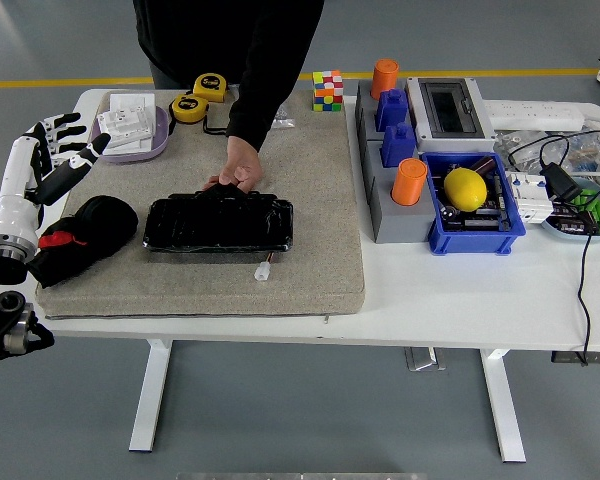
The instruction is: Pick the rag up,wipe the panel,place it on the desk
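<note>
Your left hand [52, 150] hangs with its fingers spread, gripping nothing, high up beyond the black rag [85, 232], which lies bunched on the grey mat [310, 200] at the bench's left end. The black panel [219, 222] sits right of it, steadied at its far edge by a person's hand [240, 165]

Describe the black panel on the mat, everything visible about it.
The panel is a long, glossy black rectangular slab with rounded corners, lying flat on the beige mat, long side parallel to the table's near edge. Its surface looks like shiny plastic with faint ridges. A short lead ending in a small white connector trails from its near right side. A person's hand rests on its far edge. The black rag lies apart, to its left.
</note>
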Action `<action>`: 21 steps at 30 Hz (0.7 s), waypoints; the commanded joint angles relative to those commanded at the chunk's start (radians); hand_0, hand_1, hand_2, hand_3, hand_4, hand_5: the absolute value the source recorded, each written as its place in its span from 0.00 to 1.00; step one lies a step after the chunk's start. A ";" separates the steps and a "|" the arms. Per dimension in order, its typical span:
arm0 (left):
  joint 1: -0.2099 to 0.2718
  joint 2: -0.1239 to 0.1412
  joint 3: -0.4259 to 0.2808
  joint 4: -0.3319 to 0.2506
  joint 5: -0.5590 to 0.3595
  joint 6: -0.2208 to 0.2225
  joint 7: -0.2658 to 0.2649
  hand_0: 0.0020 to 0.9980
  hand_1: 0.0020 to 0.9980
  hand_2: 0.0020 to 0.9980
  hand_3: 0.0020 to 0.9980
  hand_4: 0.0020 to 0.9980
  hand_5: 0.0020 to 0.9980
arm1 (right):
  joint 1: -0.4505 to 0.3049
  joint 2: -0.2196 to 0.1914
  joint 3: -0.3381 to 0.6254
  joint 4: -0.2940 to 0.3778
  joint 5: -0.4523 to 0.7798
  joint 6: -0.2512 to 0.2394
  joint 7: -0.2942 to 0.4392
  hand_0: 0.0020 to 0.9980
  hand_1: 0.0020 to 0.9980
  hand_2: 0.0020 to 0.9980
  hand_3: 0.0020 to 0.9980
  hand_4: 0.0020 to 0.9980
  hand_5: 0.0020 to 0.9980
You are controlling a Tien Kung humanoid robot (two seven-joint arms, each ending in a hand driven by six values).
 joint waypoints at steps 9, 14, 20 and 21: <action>0.018 -0.005 0.002 -0.034 -0.341 -0.080 -0.128 0.43 0.64 0.70 0.73 0.93 0.50 | 0.001 -0.002 -0.006 0.001 -0.002 0.000 -0.002 0.74 0.62 0.69 0.61 1.00 0.56; 0.029 -0.019 -0.005 -0.032 -0.483 -0.128 -0.182 0.44 0.63 0.69 0.67 0.92 0.48 | -0.001 0.000 -0.004 0.003 -0.003 -0.002 -0.003 0.74 0.62 0.69 0.61 1.00 0.56; 0.039 -0.038 -0.015 -0.032 -0.524 -0.152 -0.220 0.44 0.62 0.68 0.61 0.91 0.48 | -0.003 0.002 -0.004 0.004 -0.004 -0.003 -0.004 0.74 0.62 0.69 0.61 1.00 0.56; 0.040 -0.039 -0.014 -0.031 -0.521 -0.152 -0.220 0.44 0.62 0.68 0.61 0.91 0.48 | -0.003 0.002 -0.003 0.004 -0.004 -0.003 -0.004 0.74 0.62 0.69 0.61 1.00 0.56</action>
